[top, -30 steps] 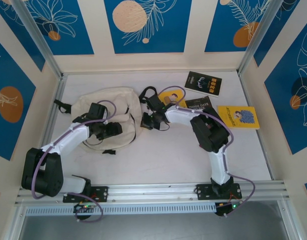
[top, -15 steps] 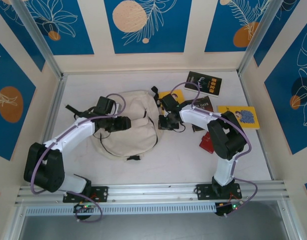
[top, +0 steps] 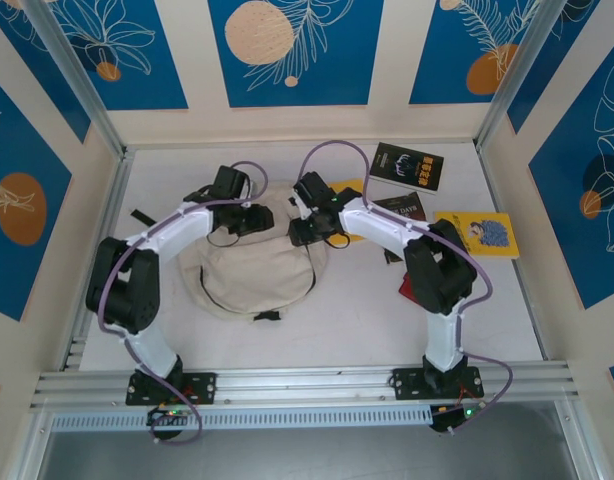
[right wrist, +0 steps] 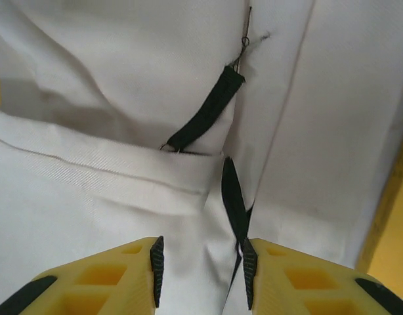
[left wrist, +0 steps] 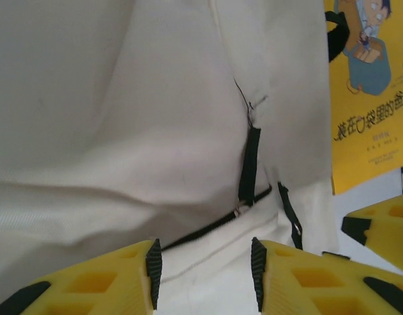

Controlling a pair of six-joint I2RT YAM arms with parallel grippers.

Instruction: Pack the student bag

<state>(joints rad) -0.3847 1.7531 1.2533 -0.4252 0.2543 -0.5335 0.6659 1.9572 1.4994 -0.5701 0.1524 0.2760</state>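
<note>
Cream student bag (top: 249, 275) lies flat mid-worktop (top: 347, 325), left tool (top: 270, 218) and right tool (top: 297, 234) both unclenched, jaws apart over its black zipper pulls (right wrist: 203, 111), gripping nothing.

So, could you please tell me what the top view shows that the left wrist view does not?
Top: the whole bag lying on the table, plus a black book near the back wall. Left wrist: the black zipper pulls up close, with the left gripper open near them. Both: the cream bag and the yellow book beside it.
</note>
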